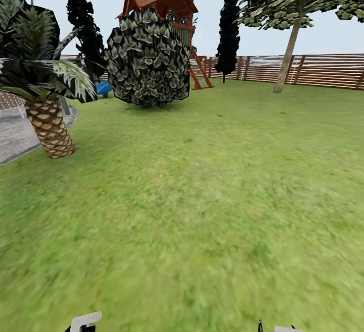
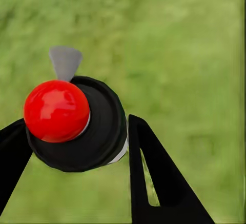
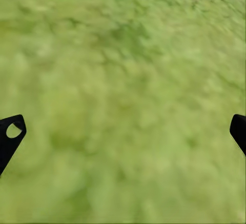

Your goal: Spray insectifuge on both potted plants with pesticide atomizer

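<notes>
Left wrist view: my left end effector [image 2: 77, 147] pinches the pesticide atomizer [image 2: 77, 124], right end effector [image 3: 123, 137] spread; driving jolts could slip it.

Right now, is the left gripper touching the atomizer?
Touching: in the left wrist view, both fingers of the left gripper press the pesticide atomizer.

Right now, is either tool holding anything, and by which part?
The left tool grips the pesticide atomizer around its dark body, one finger on each side, red cap toward the camera. The right tool is open over the lawn, holding nothing.
</notes>
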Robot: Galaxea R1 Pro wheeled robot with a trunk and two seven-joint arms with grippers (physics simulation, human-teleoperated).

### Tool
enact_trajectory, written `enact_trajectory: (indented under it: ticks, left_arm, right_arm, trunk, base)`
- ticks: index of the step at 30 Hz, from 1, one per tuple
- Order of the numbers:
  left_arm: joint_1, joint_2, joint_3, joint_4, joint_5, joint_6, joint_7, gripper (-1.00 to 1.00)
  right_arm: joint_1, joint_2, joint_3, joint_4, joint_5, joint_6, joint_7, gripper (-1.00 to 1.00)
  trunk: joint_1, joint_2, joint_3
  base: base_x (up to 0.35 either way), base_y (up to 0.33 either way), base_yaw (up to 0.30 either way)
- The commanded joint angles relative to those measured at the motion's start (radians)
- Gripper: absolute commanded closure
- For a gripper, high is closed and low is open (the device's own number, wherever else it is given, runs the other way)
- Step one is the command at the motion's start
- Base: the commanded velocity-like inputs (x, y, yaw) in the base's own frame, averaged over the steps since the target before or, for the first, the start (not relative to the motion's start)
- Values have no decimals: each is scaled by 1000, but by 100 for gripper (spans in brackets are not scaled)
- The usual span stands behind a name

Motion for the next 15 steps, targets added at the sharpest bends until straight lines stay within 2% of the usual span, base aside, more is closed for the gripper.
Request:
enact_trajectory:
  ticks: [1, 15]
  left_arm:
    - [-1, 0, 5, 2, -11, -4, 5, 100]
    - [-1, 0, 4, 2, -11, -4, 5, 100]
  right_arm:
    - [-1, 0, -8, 1, 11, -2, -4, -100]
    - [-1, 0, -8, 0, 11, -2, -4, -100]
  trunk:
    - [0, 0, -1]
    - [0, 0, -1]
  base:
    - [331, -73, 0]
    - [331, -72, 0]
